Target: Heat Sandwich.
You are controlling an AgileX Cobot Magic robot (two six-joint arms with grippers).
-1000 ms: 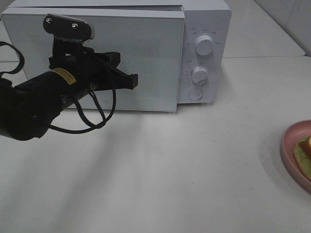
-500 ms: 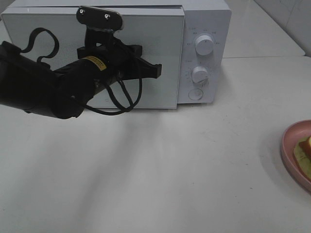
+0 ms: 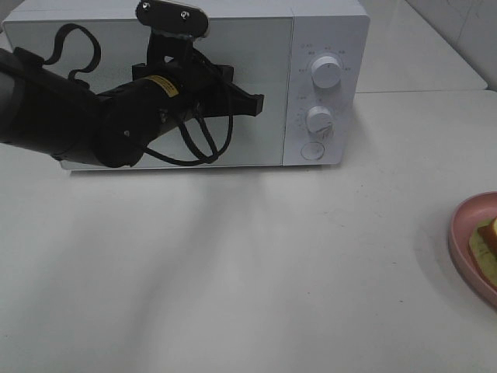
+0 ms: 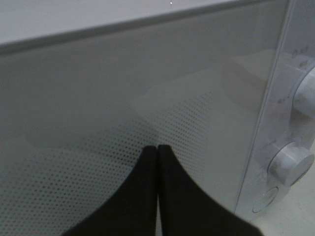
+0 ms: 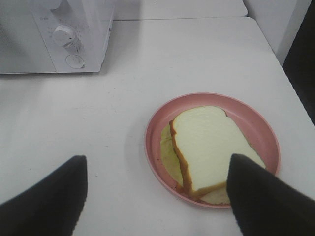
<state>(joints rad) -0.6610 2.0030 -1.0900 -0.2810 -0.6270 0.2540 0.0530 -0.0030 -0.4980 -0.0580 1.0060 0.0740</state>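
The white microwave (image 3: 326, 31) stands at the back of the table with its door (image 3: 264, 62) flush against the body. My left gripper (image 3: 258, 102) is shut with nothing in it, and its tips rest on the door's perforated window (image 4: 98, 108); in the left wrist view the left gripper (image 4: 157, 149) shows both fingers pressed together. The sandwich (image 5: 206, 145), pale bread with an orange-brown crust, lies on a round pink plate (image 5: 258, 130) at the table's right edge. My right gripper (image 5: 157, 158) hangs open above the plate, one finger to each side, and is out of the exterior view.
Two round knobs (image 3: 326, 71) (image 3: 319, 120) and a round button (image 3: 312, 151) sit on the microwave's control panel, right of the door. The plate (image 3: 464, 233) is cut off by the right border of the exterior view. A second table surface lies behind, at the right.
The microwave door has swung from ajar to shut. My left arm moved right and toward the microwave with its shut gripper against the door. The plate and sandwich stayed put.
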